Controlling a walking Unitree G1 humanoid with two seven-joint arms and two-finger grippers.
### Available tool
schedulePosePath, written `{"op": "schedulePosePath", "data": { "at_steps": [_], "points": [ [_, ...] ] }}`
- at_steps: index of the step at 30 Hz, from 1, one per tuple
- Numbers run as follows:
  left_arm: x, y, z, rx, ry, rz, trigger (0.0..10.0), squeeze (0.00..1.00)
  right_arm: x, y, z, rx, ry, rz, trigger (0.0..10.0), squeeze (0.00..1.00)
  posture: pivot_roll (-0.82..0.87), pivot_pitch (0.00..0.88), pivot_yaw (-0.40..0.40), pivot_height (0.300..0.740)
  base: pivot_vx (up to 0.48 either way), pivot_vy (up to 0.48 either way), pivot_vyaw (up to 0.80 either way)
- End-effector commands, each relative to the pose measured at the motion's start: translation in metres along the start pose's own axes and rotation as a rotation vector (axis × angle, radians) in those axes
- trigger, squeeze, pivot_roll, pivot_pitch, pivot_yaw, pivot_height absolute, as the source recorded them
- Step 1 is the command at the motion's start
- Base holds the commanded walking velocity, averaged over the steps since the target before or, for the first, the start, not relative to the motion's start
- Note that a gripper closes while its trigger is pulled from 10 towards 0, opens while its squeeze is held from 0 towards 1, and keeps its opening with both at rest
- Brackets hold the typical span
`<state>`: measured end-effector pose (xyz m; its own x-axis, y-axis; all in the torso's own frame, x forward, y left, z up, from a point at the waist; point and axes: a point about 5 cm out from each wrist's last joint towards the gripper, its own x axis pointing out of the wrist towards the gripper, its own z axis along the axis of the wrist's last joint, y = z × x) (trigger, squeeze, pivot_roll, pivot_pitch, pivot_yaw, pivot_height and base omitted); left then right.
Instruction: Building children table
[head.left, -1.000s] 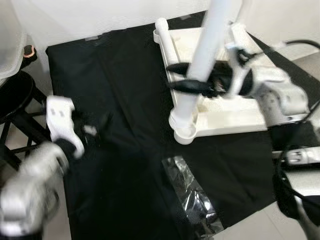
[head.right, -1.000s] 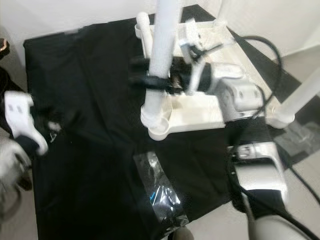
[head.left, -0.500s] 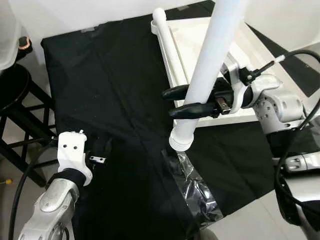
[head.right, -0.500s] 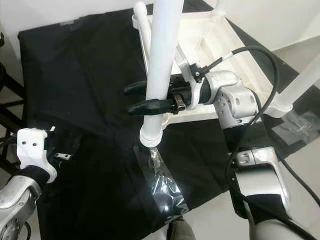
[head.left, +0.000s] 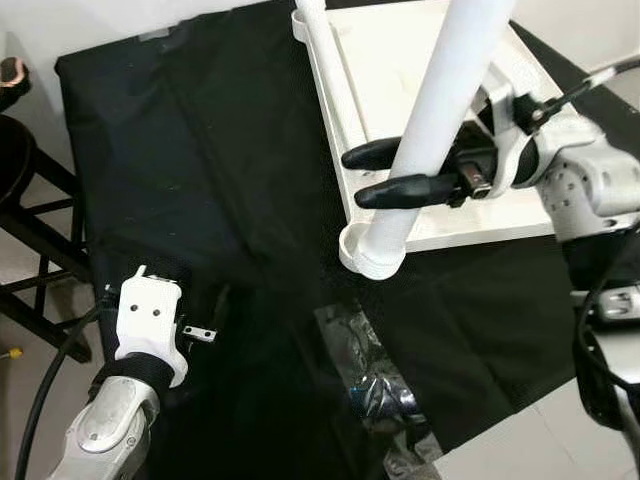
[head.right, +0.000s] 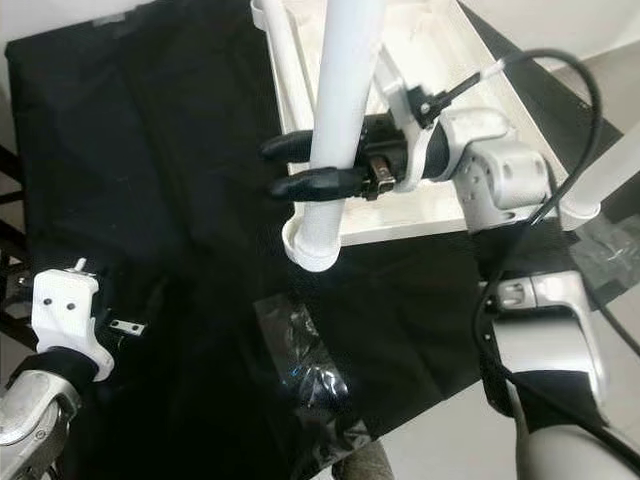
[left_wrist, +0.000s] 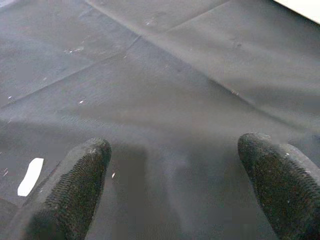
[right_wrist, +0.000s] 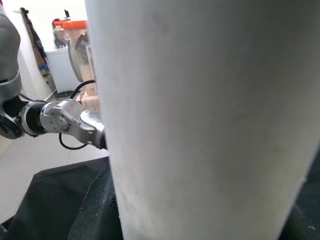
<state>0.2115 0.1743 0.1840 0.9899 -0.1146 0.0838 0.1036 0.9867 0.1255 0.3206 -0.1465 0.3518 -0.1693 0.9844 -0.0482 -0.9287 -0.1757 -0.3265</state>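
right gripper (head.left: 372, 172) clenched on the white table leg (head.left: 432, 140), 2 black fingers (head.left: 405, 190) pinching the tube from either side. since 0.5 s ago the leg's lower end has come back from over the black cloth (head.left: 190, 170) and now sits at the near corner socket (head.left: 372, 262) of the upturned white tabletop (head.left: 400, 60), touching or just above it, can't tell if seated. that reads as the insertion step: leg lined up with its corner, a push down probably still needed.

leg's long axis runs steeply up, lower open end pointing down at the corner, upper end leaning up and toward the robot's right, out of frame. not fully plumb, so it may bind in the socket.

left gripper (left_wrist: 175, 200) hovers low over the cloth near the robot's left, fingers (left_wrist: 75, 190) spread apart, holding nothing. crumpled clear plastic bag (head.left: 375, 385) lies on the cloth just in front of the corner. another leg (head.right: 610, 170) stands at the tabletop's right side.
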Motion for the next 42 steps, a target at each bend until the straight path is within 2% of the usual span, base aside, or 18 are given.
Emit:
{"op": "schedulePosePath", "data": {
  "at_steps": [1,13,14,25,30,33,40,42],
  "points": [
    [-0.004,0.0,-0.003,0.011,0.023,0.004,10.0,0.0,0.002,0.001,-0.003,-0.004,0.013,0.02,10.0,0.0,0.02,0.41,0.022,0.74,0.0,0.0,0.0],
    [-0.004,0.002,-0.003,0.014,0.029,0.01,10.0,0.0,0.011,-0.014,-0.014,-0.011,0.058,-0.003,10.0,0.0,0.02,0.417,0.027,0.74,0.0,0.0,0.0],
    [-0.004,0.003,-0.003,0.014,0.03,0.01,10.0,0.0,0.017,-0.016,-0.017,-0.002,0.068,0.015,10.0,0.0,0.02,0.422,0.026,0.74,0.0,0.0,0.0],
    [-0.005,0.004,-0.002,0.013,0.031,0.017,10.0,0.0,0.027,-0.014,-0.025,0.032,0.103,0.07,10.0,0.0,0.02,0.428,0.018,0.74,0.0,0.0,0.0],
    [-0.006,0.004,-0.003,0.01,0.032,0.019,10.0,0.0,0.027,-0.014,-0.029,0.036,0.142,0.078,10.0,0.0,0.01,0.43,0.016,0.74,0.0,0.0,0.0],
    [-0.006,0.004,-0.003,0.009,0.032,0.019,10.0,0.0,0.028,-0.015,-0.036,0.038,0.206,0.077,10.0,0.0,0.01,0.433,0.016,0.74,0.0,0.0,0.0],
    [-0.007,0.004,-0.003,0.01,0.032,0.021,10.0,0.0,0.037,-0.026,-0.029,0.018,0.202,0.064,10.0,0.0,0.01,0.432,0.013,0.74,0.0,0.0,0.0],
    [-0.007,0.004,-0.003,0.011,0.032,0.022,10.0,0.0,0.041,-0.031,-0.027,0.009,0.206,0.024,10.0,0.0,0.0,0.431,0.013,0.74,0.0,0.0,0.0]
  ]
}}
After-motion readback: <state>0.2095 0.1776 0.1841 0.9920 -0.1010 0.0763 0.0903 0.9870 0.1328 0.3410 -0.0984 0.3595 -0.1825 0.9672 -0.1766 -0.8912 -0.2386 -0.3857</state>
